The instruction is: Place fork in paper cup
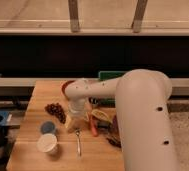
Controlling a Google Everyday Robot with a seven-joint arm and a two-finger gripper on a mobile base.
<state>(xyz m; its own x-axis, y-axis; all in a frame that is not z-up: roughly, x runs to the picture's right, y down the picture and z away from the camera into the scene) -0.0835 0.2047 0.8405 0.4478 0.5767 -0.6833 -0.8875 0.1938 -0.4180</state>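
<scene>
The silver fork (78,142) lies flat on the wooden table (40,100), handle toward the front edge. The cream paper cup (47,143) stands upright to its left, near the front left of the table. My white arm reaches in from the right, and my gripper (75,121) points down just above and behind the fork's tines, about a hand's width right of the cup. Nothing shows in the gripper.
A small blue-grey round cup (48,127) sits behind the paper cup. A dark grape bunch (55,110) lies left of the gripper. A red bowl (68,87) sits at the back left; a green box (110,76), a red utensil (93,127) and a dark plate crowd the right, partly hidden by my arm.
</scene>
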